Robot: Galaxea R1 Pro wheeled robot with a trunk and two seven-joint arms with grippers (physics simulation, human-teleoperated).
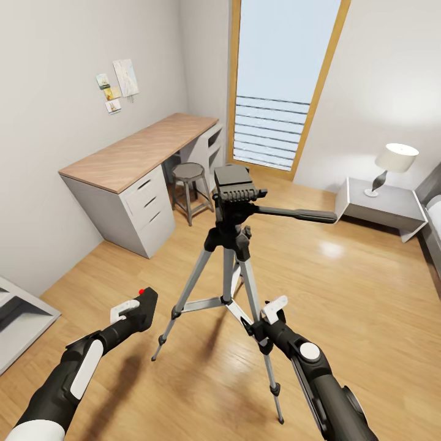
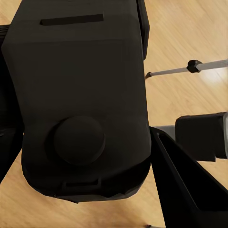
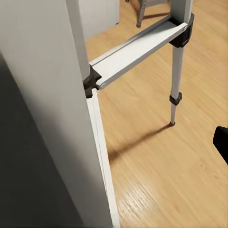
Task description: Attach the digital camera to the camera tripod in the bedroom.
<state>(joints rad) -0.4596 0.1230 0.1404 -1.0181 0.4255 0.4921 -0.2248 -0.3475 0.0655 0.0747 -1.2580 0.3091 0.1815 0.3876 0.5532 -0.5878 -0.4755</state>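
The camera tripod (image 1: 231, 245) stands on the wood floor in the middle of the bedroom, its black head plate (image 1: 231, 177) on top and its pan handle (image 1: 297, 215) pointing right. My left gripper (image 1: 136, 308) is shut on the digital camera (image 1: 146, 304), low and left of the tripod, red button (image 1: 142, 291) up. The left wrist view has the camera's black body (image 2: 80, 109) close up between the fingers (image 2: 185, 185). My right gripper (image 1: 272, 311) is open right beside the tripod's front right leg (image 1: 264, 352); that leg (image 3: 52, 95) looms close in the right wrist view.
A wooden-topped desk (image 1: 141, 150) with drawers and a metal stool (image 1: 188, 184) stand at the left wall. A tall window (image 1: 282, 79) is behind the tripod. A nightstand (image 1: 383, 205) with a lamp (image 1: 392, 165) stands at the right, and a grey shelf corner (image 1: 18, 312) sits at the left edge.
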